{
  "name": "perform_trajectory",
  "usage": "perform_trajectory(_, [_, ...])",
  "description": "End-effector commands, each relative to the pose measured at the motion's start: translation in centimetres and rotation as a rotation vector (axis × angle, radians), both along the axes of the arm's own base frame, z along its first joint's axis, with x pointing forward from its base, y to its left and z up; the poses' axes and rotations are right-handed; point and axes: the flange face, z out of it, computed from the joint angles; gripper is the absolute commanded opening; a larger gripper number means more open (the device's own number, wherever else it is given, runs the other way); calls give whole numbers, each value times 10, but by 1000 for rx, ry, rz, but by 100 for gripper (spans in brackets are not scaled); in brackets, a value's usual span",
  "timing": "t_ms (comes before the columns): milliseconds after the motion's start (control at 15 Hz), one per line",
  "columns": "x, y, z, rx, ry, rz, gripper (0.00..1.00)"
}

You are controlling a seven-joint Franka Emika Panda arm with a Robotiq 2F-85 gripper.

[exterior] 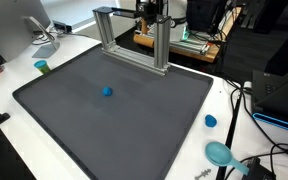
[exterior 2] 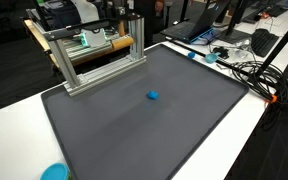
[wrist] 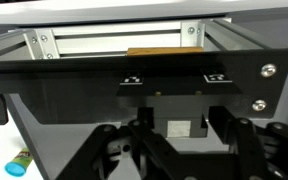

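**Gripper up against the aluminium frame at the back of the mat**

The gripper (wrist: 184, 135) hangs close to the aluminium frame (exterior: 134, 40), which stands at the far edge of the dark grey mat (exterior: 134, 130). In both exterior views the frame (exterior 2: 94, 55) is an open, box-like rack of silvery square bars: upright posts joined by straight rails, bolted at the corners. The wrist view looks right into it. A pale rail runs across the top, a thin wooden strip (wrist: 154, 50) lies just in front of that rail, and a wide black panel (wrist: 94, 80) with screw heads spans the front.

The gripper's dark links fill the bottom of the wrist view, just below the panel. The fingers stand apart; whether they are pressed on anything cannot be told.

A small blue piece (exterior: 107, 91) lies alone on the mat, well apart from the frame.
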Motion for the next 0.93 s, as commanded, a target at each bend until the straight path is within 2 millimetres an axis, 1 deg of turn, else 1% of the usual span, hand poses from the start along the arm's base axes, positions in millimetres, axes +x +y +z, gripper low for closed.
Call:
perform_trajectory(0, [-5,0,-11,31,21,8,49])
perform_trajectory(67, [-5,1,-12,31,26,13,51])
perform_trajectory(267, [-7,0,-16,35,57,44,54])
perform_trajectory(333, [-10,0,-19,33,73,65,59])
perform_trajectory(400, [-11,0,-19,37,78,78,61])
perform_trajectory(467, [-12,-1,-20,44,82,92,60])
perform_trajectory(533, [-11,-2,-20,48,79,100,63])
perform_trajectory(600, [-10,-2,-19,51,78,106,62])
perform_trajectory(667, [-8,-3,-18,54,78,111,67])
perform_trajectory(733, [-5,-3,-16,59,77,113,64])
perform_trajectory(800, [-2,-2,-15,63,85,120,48])
perform_trajectory(867, [-1,-3,-15,61,84,119,41])
